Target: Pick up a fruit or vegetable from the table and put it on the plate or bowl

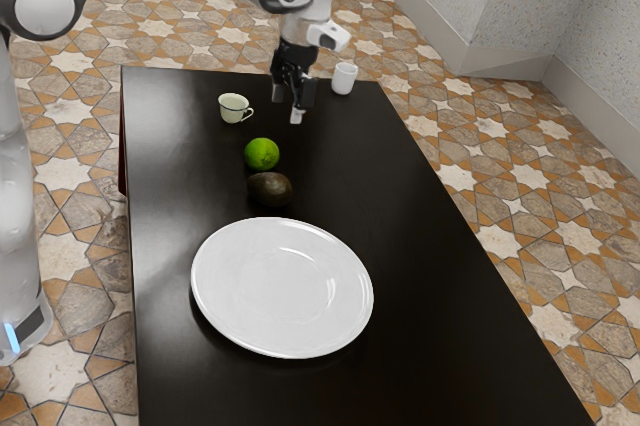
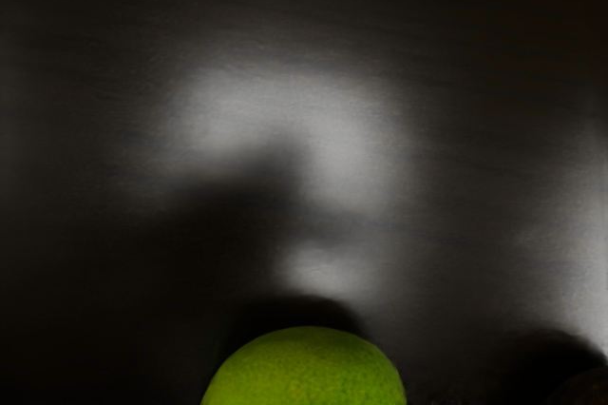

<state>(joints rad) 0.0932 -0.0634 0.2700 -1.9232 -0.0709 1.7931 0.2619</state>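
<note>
In the exterior view's upper centre, the gripper (image 1: 288,104) hangs spread and empty over the table (image 1: 430,246), with the lime (image 1: 262,153), avocado (image 1: 270,188) and plate (image 1: 282,286) lower in frame.

On the table (image 1: 430,276), the lime (image 1: 262,153) lay just behind the avocado (image 1: 270,188), and the plate (image 1: 282,286) sat in front of both. A handled cup (image 1: 234,107) stood behind the lime, with a second cup (image 1: 344,77) farther toward the exterior view's right.
</note>
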